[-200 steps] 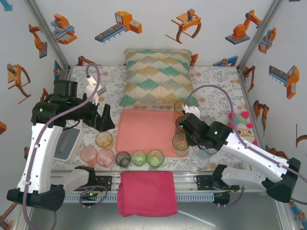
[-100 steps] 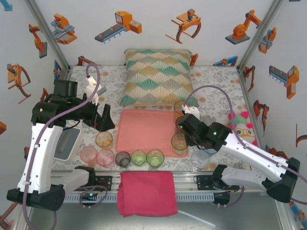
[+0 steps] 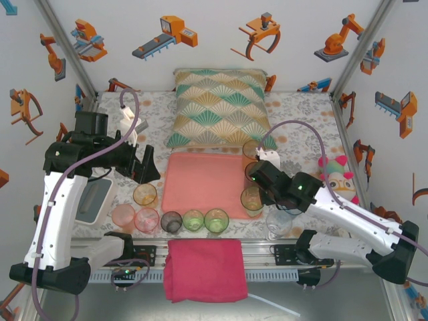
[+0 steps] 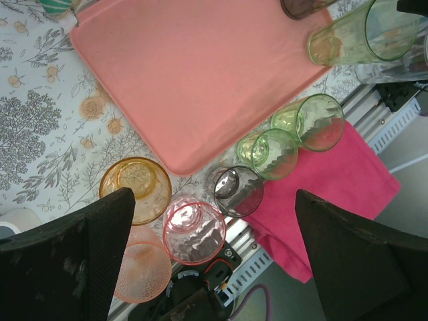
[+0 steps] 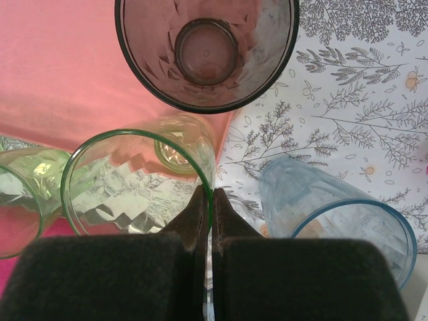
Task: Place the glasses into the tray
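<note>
right claw (image 5: pixel 208 199) was closed on rim of see-through green round tumbler (image 5: pixel 127 190) at edge of flat salmon-pink rectangular tray (image 5: pixel 60 67), left claw (image 4: pixel 214 200) stood wide open, empty

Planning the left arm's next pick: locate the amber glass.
Top view, left side: the amber glass stands just left of the tray, directly behind the pink glass.

Glasses (image 4: pixel 194 231) glossy, see-through, faceted walls. Tray (image 4: pixel 200 73) smooth, matt; magenta cloth (image 4: pixel 334 180) soft woven fabric. Right gripper (image 5: pixel 208 192) pads (image 5: pixel 100 281) black, matt, grainy like foam.
</note>
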